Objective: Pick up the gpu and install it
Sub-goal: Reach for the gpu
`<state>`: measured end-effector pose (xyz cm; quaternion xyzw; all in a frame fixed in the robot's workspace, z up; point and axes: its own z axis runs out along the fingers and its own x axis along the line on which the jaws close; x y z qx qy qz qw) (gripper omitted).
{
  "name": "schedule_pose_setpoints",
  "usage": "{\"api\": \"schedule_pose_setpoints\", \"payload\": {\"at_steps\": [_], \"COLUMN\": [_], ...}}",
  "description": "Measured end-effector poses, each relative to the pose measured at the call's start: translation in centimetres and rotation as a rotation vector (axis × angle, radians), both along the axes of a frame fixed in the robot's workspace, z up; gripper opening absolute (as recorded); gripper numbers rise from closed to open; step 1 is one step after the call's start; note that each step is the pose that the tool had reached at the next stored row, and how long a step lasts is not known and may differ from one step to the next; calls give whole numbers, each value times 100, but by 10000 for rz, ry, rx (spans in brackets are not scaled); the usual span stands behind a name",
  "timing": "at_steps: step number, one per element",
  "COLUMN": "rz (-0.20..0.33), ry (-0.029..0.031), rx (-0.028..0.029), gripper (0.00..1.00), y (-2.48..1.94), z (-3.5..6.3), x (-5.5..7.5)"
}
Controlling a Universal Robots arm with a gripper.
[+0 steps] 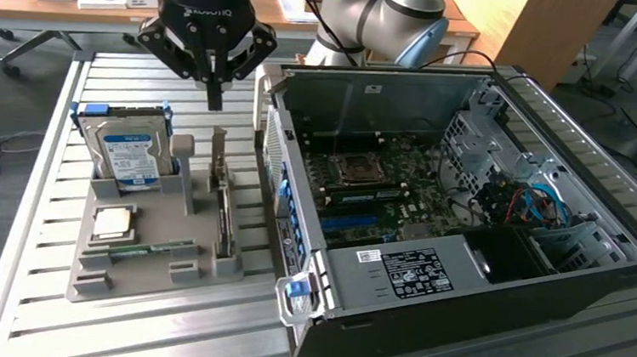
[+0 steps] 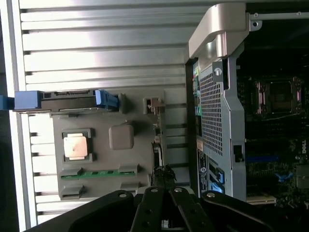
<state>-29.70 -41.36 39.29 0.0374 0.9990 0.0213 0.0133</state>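
gpu (image 1: 222, 218): upright on edge in grey holder (image 1: 167, 222), beside open computer case (image 1: 455, 334). gripper (image 1: 214, 102): above its far end, jaws closed, holding nothing. step: approach, pick not begun; closed jaws cannot straddle the card as they stand.

Slatted metal table (image 1: 31, 237): grey parts holder (image 1: 129, 273), open computer case (image 1: 583, 285).

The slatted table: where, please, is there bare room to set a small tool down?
Bare slats lie in front of the grey tray and behind it, toward the far edge. The gap between tray and computer case is tight, with the gpu standing at that side.
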Motion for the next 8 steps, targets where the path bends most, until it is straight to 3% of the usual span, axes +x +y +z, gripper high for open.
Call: {"api": "schedule_pose_setpoints", "payload": {"at_steps": [8], "rz": [1], "ry": [0], "rx": [-1], "gripper": [11], "y": [-13], "z": [0], "x": [-2]}}
